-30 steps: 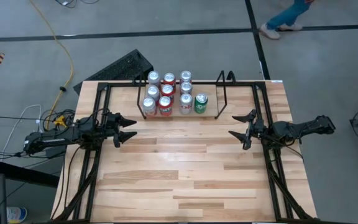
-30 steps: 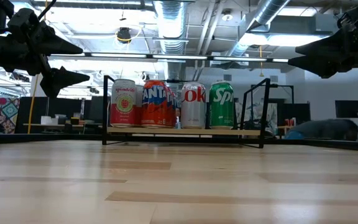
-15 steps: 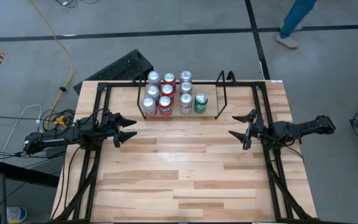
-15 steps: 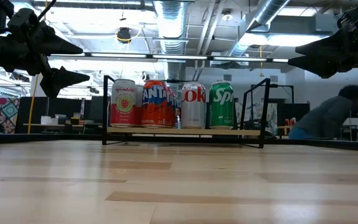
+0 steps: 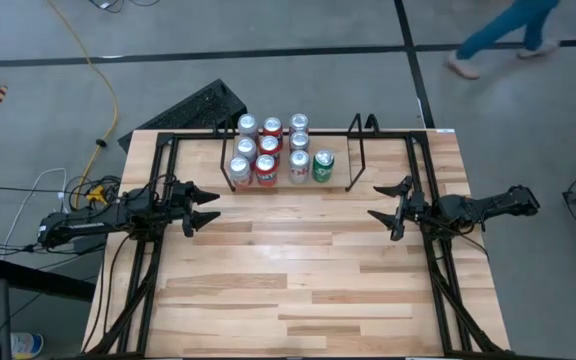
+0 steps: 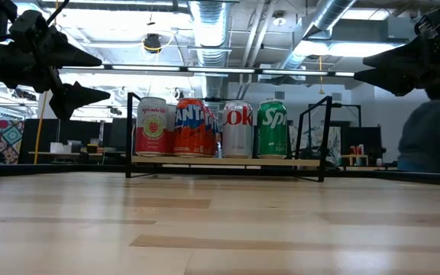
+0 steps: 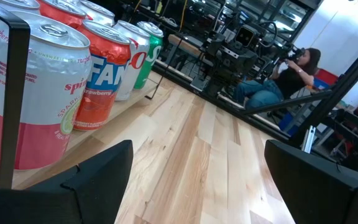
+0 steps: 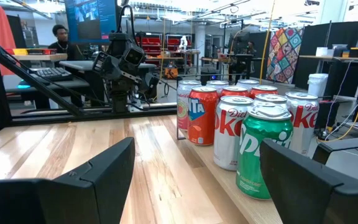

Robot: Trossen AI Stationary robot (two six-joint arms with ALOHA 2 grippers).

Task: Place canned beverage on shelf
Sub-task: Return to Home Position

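Note:
The black wire shelf (image 5: pixel 356 150) with a light wood floor stands at the table's far edge. Several cans stand on it in rows, the green can (image 5: pixel 323 166) rightmost in the front row; in the low view it shows beside a silver can (image 6: pixel 237 128), an orange can (image 6: pixel 190 127) and a pink-and-white can (image 6: pixel 152 127). My left gripper (image 5: pixel 204 206) is open and empty at the table's left, above the tabletop. My right gripper (image 5: pixel 389 202) is open and empty at the table's right, near the shelf's right end.
A black tubular frame (image 5: pixel 164 150) runs around the tabletop. The wood tabletop (image 5: pixel 298 270) stretches toward the near edge between the arms. A person (image 5: pixel 498 35) walks on the floor beyond the far edge. Another person (image 7: pixel 294 68) sits in the room.
Both arms have kept still. The person beyond the table's far edge has walked toward the right.

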